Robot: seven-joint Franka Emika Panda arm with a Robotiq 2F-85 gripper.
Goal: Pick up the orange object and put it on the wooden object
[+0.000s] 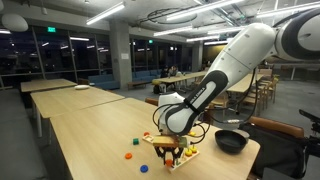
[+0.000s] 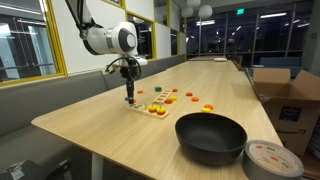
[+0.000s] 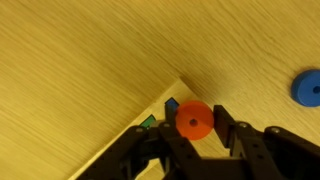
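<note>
Exterior view, arm side. White arm [image 1: 225, 70] reaches in from the right and bends down to the near end of a long pale table [image 1: 90, 130]. Gripper [image 1: 170, 140] hangs directly over the wooden object [image 1: 188, 153], a pale block bearing small coloured pegs. Orange object shows between the fingertips. Black bowl [image 1: 231, 141] sits to the right of the block. A blue disc [image 1: 143, 168] lies on the table near and left of it.

Exterior view, table length. Gripper [image 2: 129, 97] points straight down at the far left part of the table [image 2: 90, 130]. Coloured pieces [image 2: 168, 100] are scattered just right of it. Black bowl [image 2: 210, 137] stands near, with a tape roll [image 2: 272, 160] at the near right and a cardboard box [image 2: 285, 95] beyond the edge.

Wrist view. Orange object [image 3: 194, 121], a round disc, lies over the corner of the wooden object [image 3: 125, 140]. Gripper [image 3: 197, 132] frames it, jaws narrow, one finger at each side. They actually pinch the disc. Blue disc [image 3: 308, 87] lies apart at the right edge.
</note>
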